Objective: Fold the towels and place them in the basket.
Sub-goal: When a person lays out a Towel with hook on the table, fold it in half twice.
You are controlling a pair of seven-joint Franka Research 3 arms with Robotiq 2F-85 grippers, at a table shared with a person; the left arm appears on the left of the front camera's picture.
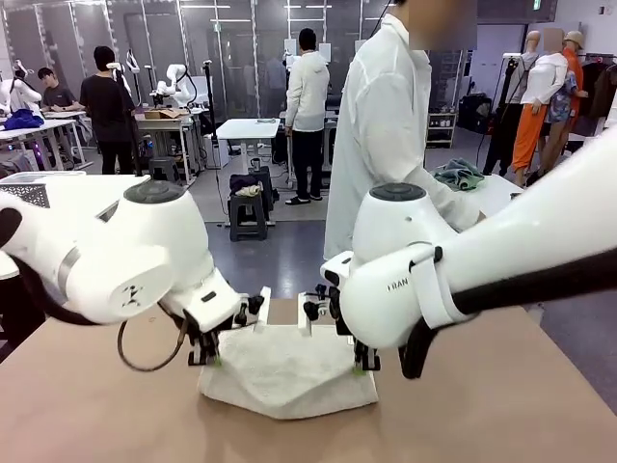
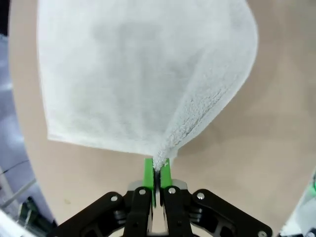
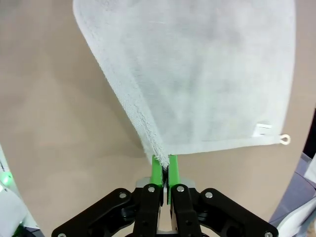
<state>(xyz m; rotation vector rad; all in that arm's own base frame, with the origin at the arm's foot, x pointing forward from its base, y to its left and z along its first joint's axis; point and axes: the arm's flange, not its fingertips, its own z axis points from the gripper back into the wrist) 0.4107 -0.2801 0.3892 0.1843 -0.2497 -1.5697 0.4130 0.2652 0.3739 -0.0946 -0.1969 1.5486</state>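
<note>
Now, both arms' jaws tight on corners of off-white towel [image 1: 289, 371].

An off-white terry towel [image 1: 287, 376] sits at 6 o'clock in the front view, spread on the tan table [image 1: 501, 405]. Its near edge comes to a blunt point. The 9 o'clock corner is lifted and pinched in the left claw [image 2: 157, 170], and the 3 o'clock corner in the right claw [image 3: 164, 168]. A small white tag [image 3: 262, 130] and a loop [image 3: 285, 139] mark a free corner.
</note>
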